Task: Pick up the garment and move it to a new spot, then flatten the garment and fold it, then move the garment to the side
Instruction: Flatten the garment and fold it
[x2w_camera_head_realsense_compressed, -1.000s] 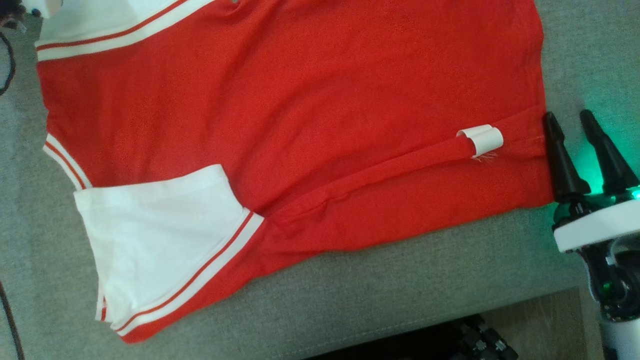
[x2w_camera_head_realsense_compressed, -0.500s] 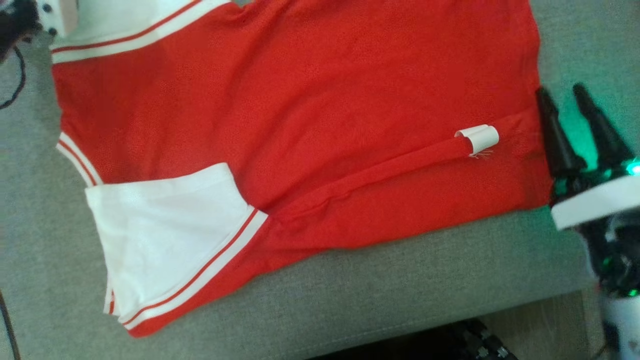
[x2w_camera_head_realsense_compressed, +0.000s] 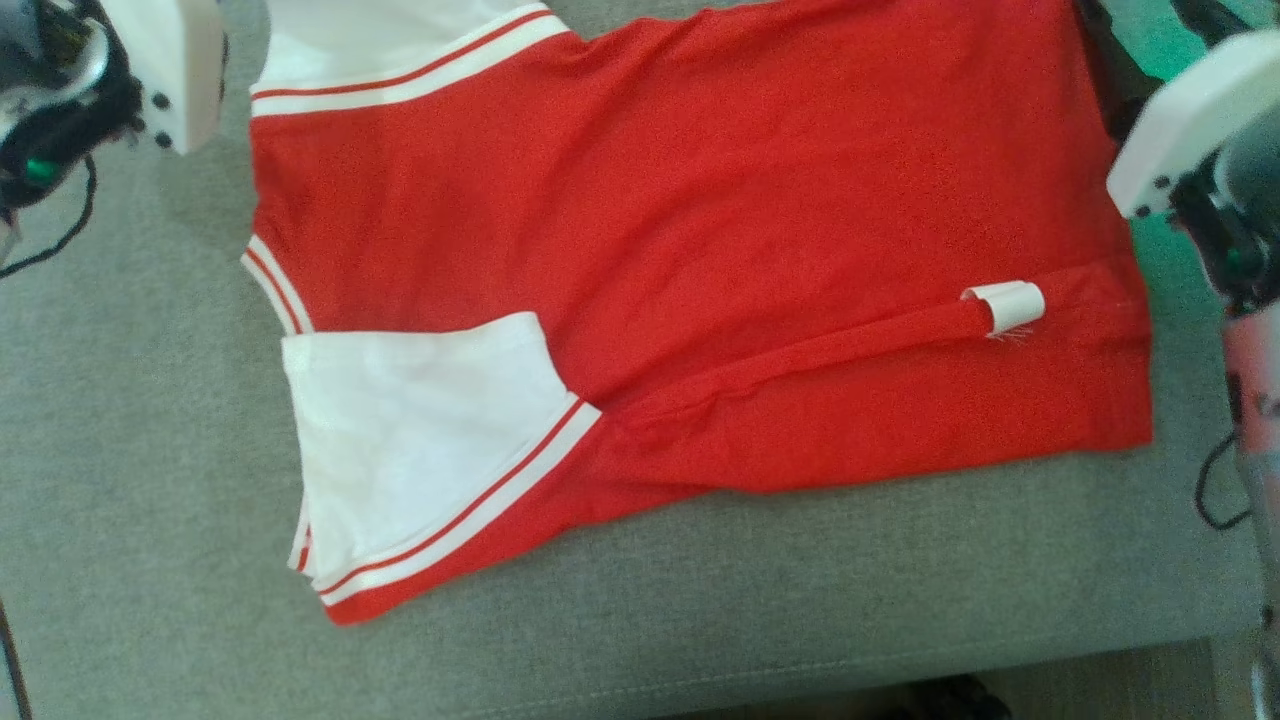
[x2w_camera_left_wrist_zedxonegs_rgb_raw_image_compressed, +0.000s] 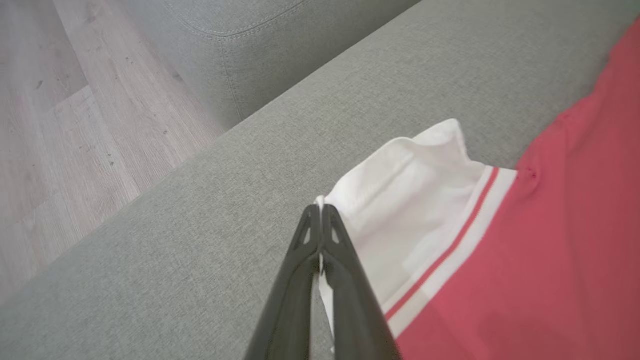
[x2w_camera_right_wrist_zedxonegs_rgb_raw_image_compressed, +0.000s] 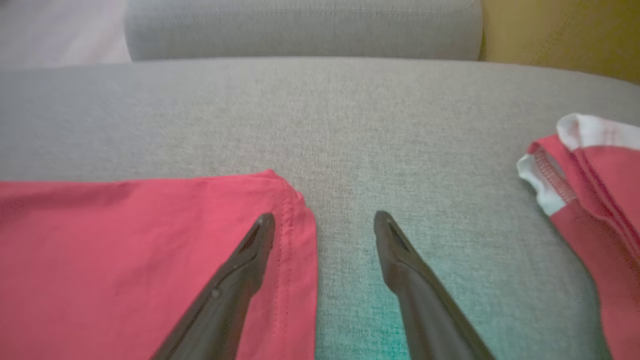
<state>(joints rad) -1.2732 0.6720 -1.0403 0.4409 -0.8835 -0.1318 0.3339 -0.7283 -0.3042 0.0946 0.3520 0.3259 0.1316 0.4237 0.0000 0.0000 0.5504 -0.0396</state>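
A red shirt (x2w_camera_head_realsense_compressed: 700, 250) lay spread flat on a grey sofa cushion (x2w_camera_head_realsense_compressed: 150, 450); the left gripper (x2w_camera_left_wrist_zedxonegs_rgb_raw_image_compressed: 320, 215) was pinched shut on the edge of its white sleeve (x2w_camera_left_wrist_zedxonegs_rgb_raw_image_compressed: 400, 200); the right gripper (x2w_camera_right_wrist_zedxonegs_rgb_raw_image_compressed: 324, 217) stood wide open, empty, straddling the shirt's red hem corner.

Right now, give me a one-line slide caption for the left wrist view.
Close-up: left gripper shut on white sleeve of red garment, over grey cushion.

Grey woven sofa cushion (x2w_camera_head_realsense_compressed: 150, 450) was recorded as the surface. Pale wood-plank floor (x2w_camera_left_wrist_zedxonegs_rgb_raw_image_compressed: 60, 125) was seen beside it. A green tint (x2w_camera_right_wrist_zedxonegs_rgb_raw_image_compressed: 360, 320) was noted at the right.
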